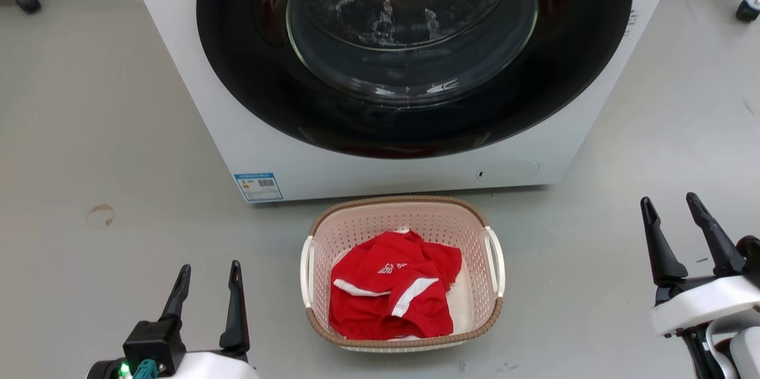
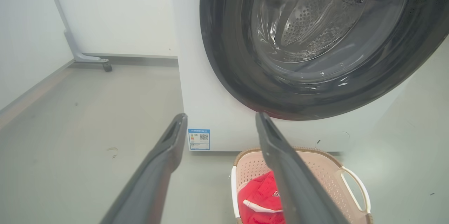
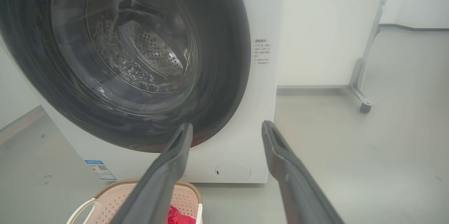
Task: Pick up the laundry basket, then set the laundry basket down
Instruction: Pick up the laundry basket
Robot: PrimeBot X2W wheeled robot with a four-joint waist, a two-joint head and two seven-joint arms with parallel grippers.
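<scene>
The laundry basket (image 1: 475, 248) stands on the grey floor just in front of the washing machine, pale pink and perforated, with a brown woven rim and white loop handles on both sides. A red garment with white stripes (image 1: 392, 287) lies inside it. My left gripper (image 1: 208, 275) is open at the lower left, well apart from the basket's left handle. At the right edge my right gripper (image 1: 671, 204) is open too, far from the right handle. The left wrist view has the basket (image 2: 328, 171) low on the right; the right wrist view has it (image 3: 115, 196) at the bottom left.
A white front-loading washing machine (image 1: 380, 171) with a dark round glass door stands close behind the basket. Castors of a metal frame sit at the far left (image 1: 27, 2) and far right (image 1: 745, 10). Open grey floor lies on both sides of the basket.
</scene>
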